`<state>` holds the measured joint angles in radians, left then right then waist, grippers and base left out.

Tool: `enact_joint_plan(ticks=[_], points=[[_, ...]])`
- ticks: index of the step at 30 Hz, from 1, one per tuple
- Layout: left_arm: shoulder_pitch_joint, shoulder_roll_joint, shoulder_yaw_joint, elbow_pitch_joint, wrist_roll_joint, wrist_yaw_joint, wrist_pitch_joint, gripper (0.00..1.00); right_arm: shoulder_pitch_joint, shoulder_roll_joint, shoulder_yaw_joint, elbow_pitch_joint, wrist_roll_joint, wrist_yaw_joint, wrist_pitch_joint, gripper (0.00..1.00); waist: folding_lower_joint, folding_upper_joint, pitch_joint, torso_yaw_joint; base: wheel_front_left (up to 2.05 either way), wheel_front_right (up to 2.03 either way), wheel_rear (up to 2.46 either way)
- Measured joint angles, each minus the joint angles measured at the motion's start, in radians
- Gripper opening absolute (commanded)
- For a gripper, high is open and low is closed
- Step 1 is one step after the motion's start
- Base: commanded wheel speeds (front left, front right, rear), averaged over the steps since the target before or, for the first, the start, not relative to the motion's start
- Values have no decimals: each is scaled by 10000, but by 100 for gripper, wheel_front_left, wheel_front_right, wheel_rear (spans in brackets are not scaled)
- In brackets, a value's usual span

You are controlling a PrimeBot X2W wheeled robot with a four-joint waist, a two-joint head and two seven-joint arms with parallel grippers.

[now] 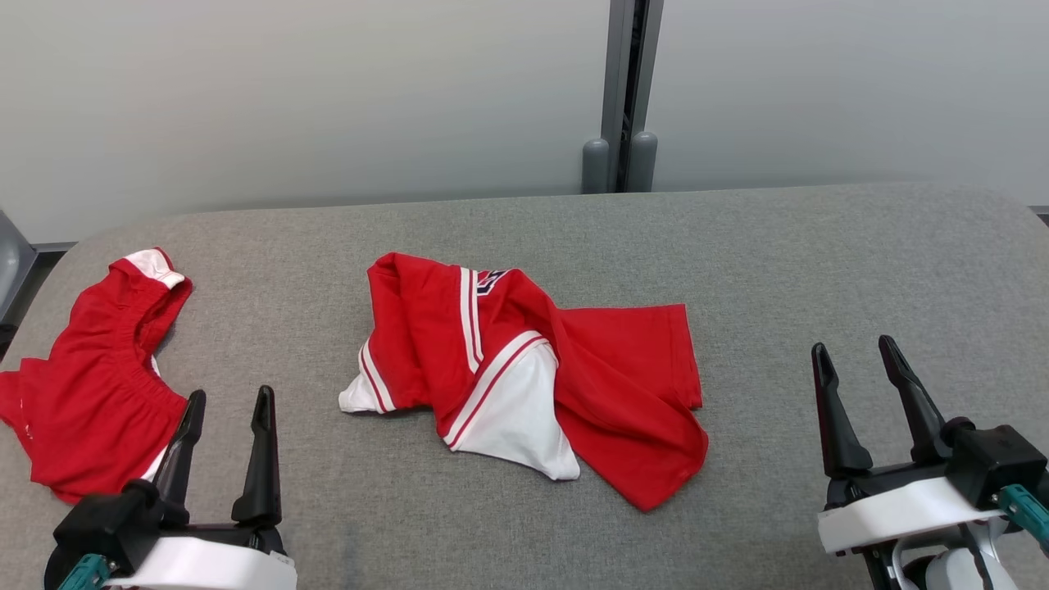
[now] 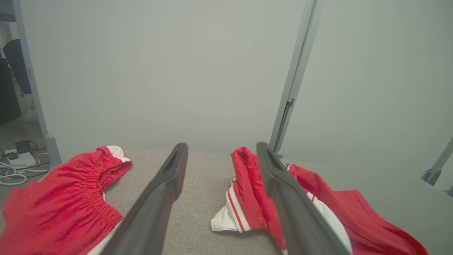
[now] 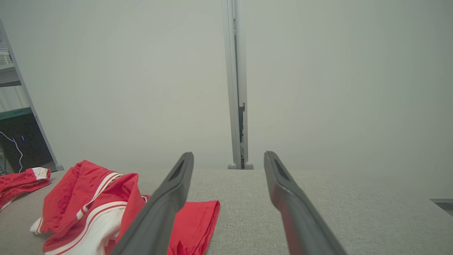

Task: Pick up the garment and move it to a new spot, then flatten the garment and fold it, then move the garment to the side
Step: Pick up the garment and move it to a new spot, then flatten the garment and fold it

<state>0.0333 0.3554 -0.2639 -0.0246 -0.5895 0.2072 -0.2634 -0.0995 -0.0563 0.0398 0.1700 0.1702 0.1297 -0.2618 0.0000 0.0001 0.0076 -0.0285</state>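
The garment to handle is, I think, the red and white shirt (image 1: pixel 533 369). It lies crumpled in the middle of the head view, on the grey table (image 1: pixel 778 270). A white panel with red stripes shows at its lower middle, one red part spreads flat toward the right, and the rest is bunched and folded over itself at the upper left.

A pair of red shorts (image 1: pixel 90 385) lies apart from it at the left edge of the frame, also wrinkled.

The left claw (image 1: pixel 230 396) is at the lower left of the head view and the right claw (image 1: pixel 854 347) at the lower right. Both are open and hold nothing, with the fingers spread. The left claw is just beside the shorts, and the right claw is well apart from the shirt, over bare table. In the left wrist view the shirt sits at the lower right, partly behind one finger - in the right wrist view it is at the lower left.

My judgement is that the first step, picking up the garment, is not yet begun. The next move calls for one claw to reach in toward the middle and close on a raised fold of the shirt. The bunched ridge at the upper left looks easiest to pinch - the flat red part would be harder to catch.
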Motion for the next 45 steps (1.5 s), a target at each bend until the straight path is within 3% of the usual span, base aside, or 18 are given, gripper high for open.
enact_joint_plan(ticks=[7,14,22,34,45], points=[[249,-905,734,293,794,-587,-2,100,136,38,-58,-109,56,0,0,100,0,0,-25,-15,0,0,0],[247,-1436,1166,631,1283,-1181,-4,100,132,58,-63,-155,56,0,0,100,0,0,-18,-57,0,0,0],[-154,-1833,69,1666,1114,-2253,769,100,62,69,-79,-140,40,0,0,100,-1,0,38,-142,0,0,0],[-1523,-2383,-1187,3124,1225,-2690,2029,100,-368,81,-8,-113,-10,0,0,100,0,0,386,-745,0,0,0],[-2531,-2727,-2021,4859,1417,-2865,2452,100,-763,82,4,-117,-21,0,0,100,0,0,966,-1468,0,0,0]])
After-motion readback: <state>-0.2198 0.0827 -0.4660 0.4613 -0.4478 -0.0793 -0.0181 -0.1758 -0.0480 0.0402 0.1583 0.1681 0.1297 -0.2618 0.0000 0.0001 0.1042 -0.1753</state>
